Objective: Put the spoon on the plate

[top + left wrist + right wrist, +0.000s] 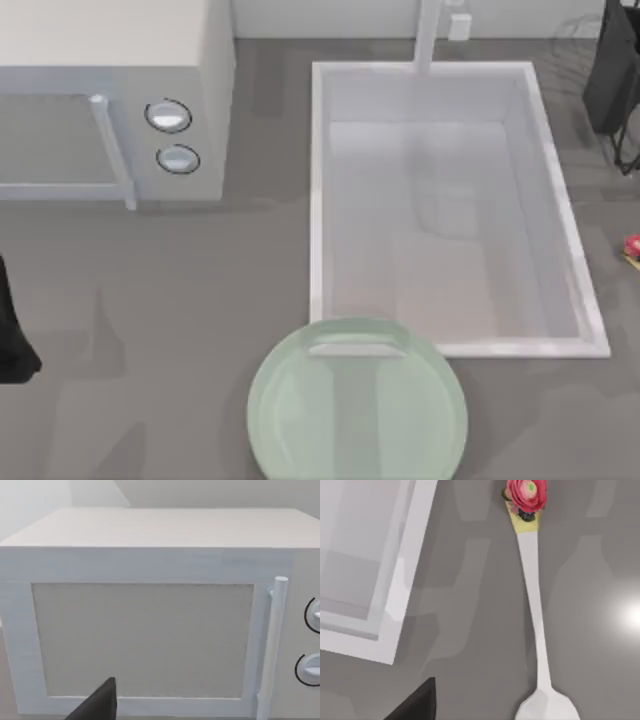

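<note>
spoon (535, 610) lying flat on the surface by the sink (445, 200), 3 o'clock edge | plate (357, 405) at 6 | right claw state: can't tell | tip: pinch mid-handle, square on

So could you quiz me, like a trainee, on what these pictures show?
1. True or false: the spoon lies on the plate.
2. What decorates the spoon's handle end?
3. What stands at the table's left? A) microwave B) kettle C) toaster

Key: 1. False, it lies on the table beside the sink, apart from the plate. 2. A red-pink flower. 3. A.
</note>
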Robot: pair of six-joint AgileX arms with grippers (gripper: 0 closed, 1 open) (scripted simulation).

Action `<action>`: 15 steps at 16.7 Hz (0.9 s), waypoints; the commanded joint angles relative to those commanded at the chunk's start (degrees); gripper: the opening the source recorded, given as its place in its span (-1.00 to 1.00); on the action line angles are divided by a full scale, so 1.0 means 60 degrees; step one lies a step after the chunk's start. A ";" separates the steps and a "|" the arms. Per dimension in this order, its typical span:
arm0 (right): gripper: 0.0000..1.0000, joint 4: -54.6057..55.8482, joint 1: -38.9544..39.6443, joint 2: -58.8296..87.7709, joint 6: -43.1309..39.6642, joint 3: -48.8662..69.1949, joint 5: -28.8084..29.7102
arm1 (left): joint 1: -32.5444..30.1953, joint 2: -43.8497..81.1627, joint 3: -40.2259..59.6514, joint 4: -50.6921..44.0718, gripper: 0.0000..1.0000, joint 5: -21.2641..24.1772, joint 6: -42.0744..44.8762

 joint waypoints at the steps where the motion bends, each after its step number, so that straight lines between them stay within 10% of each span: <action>1: 1.00 -0.0461 -0.0026 0.0751 -0.0164 0.0584 0.0000 | 0.0000 0.0000 0.0000 0.0000 1.00 0.0000 0.0000; 15: 1.00 -0.2693 -0.0108 0.4715 -0.1019 0.3787 0.0049 | 0.0000 0.0000 0.0000 0.0000 1.00 0.0000 0.0000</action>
